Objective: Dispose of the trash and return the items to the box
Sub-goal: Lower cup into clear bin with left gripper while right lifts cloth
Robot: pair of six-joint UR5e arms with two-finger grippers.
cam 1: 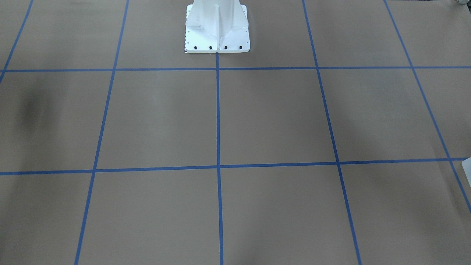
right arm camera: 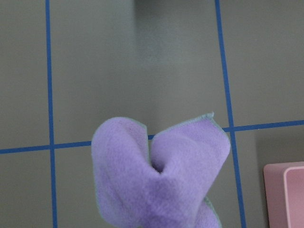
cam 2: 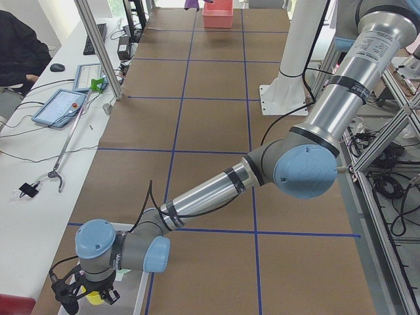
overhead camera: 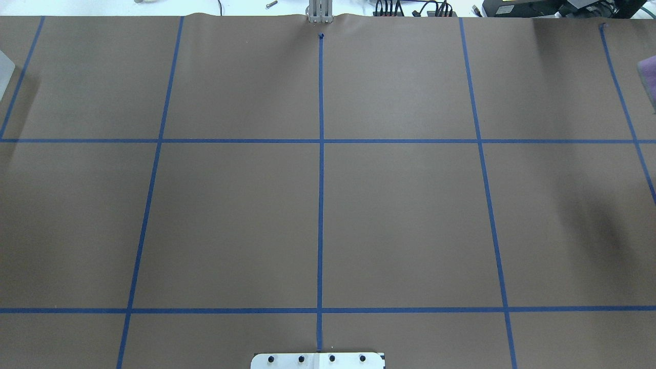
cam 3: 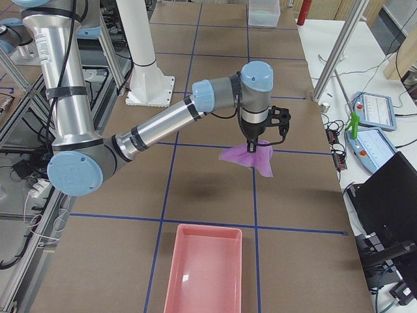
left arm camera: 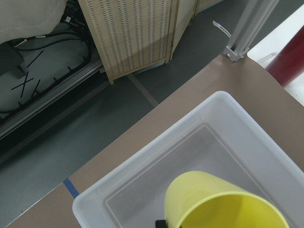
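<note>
Blue tape grids the brown paper-covered table (overhead camera: pixel 410 225). At the table's right end we see a pink rectangular plastic tray (cam 3: pixel 205 267), and at its left end a clear plastic bin (left arm camera: pixel 147 156), partly cut off. Over the table's right half a bunched purple cloth (right arm camera: pixel 156 175) hangs pinched between the right gripper's fingers. A yellow plastic cup (left arm camera: pixel 213 204) sits at the left gripper (cam 2: pixel 88 298), over the bin. Both pairs of jaws are nearly closed.
</note>
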